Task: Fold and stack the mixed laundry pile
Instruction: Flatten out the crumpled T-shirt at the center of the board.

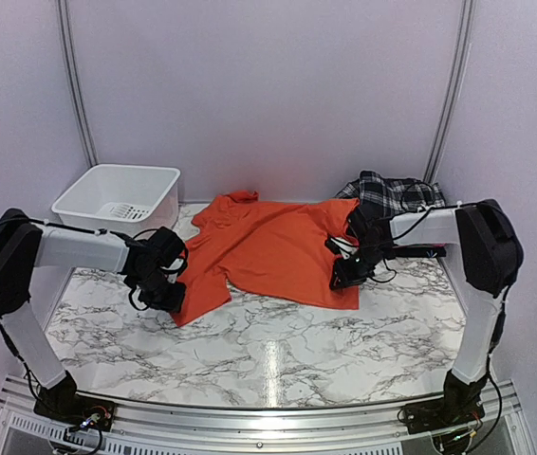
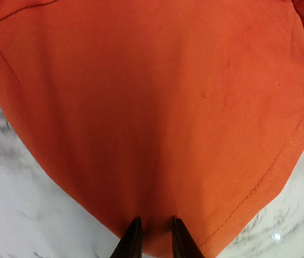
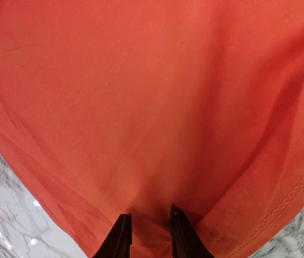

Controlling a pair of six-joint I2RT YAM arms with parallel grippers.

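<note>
Orange t-shirt [image 1: 278, 251] lies spread flat on the marble desk [image 1: 278, 332], mid-to-far part, collar end toward the far left, body running right. Both sets of jaws are on its near edge.

Left jaws: at the shirt's near-left corner, low at the desk. Left wrist view: two dark fingers [image 2: 132, 239] stand narrow with orange cloth running in between them, so clenched on the orange t-shirt. Stitched hem runs just right of the fingers; bare desk shows on both sides.

Right jaws: at the shirt's near-right edge, also low at the desk. Right wrist view: two dark fingers [image 3: 121, 239] close together, cloth puckered between them with creases fanning out from that spot, so grasping the orange t-shirt. Hem stitching is off to the right, desk at both lower corners.

The shirt spans the gap between the two grips; the middle rests on the desk.

Plaid shirt [image 1: 392, 194], black and white, is bunched in a heap at the far right, behind the right arm [image 1: 430, 226], touching the t-shirt's far-right end. Neither jaws touch it.

White bin [image 1: 117, 197] sits at the far left, beyond the left arm [image 1: 79, 248], apart from the t-shirt.

Counts: 1 orange t-shirt, 1 plaid shirt, 1 white bin, 2 arms, 2 fingers seen per wrist view.
</note>
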